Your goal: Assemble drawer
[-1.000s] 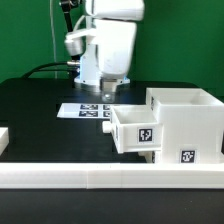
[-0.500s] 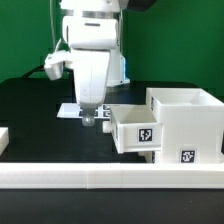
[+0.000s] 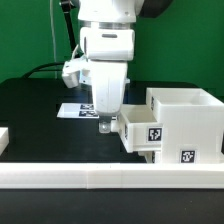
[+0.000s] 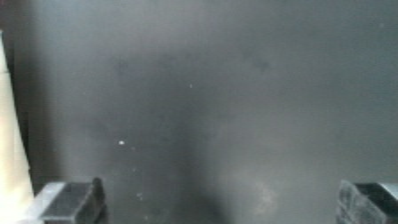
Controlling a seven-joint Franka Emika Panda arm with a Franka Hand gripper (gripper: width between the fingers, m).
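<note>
one end effector (image 3: 105, 126) | fingers apart, empty | beside drawer (image 3: 170, 125) tray

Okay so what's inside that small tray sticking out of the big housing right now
The tray's interior shows only bare white walls near its rim; nothing rises above it. Its floor is hidden by the front wall, so small items cannot be ruled out. The gripper hangs just outside it, over the black table.

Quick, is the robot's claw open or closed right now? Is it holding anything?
Gripper: open, holding nothing; the wrist view shows only bare black table between its two fingers.
</note>
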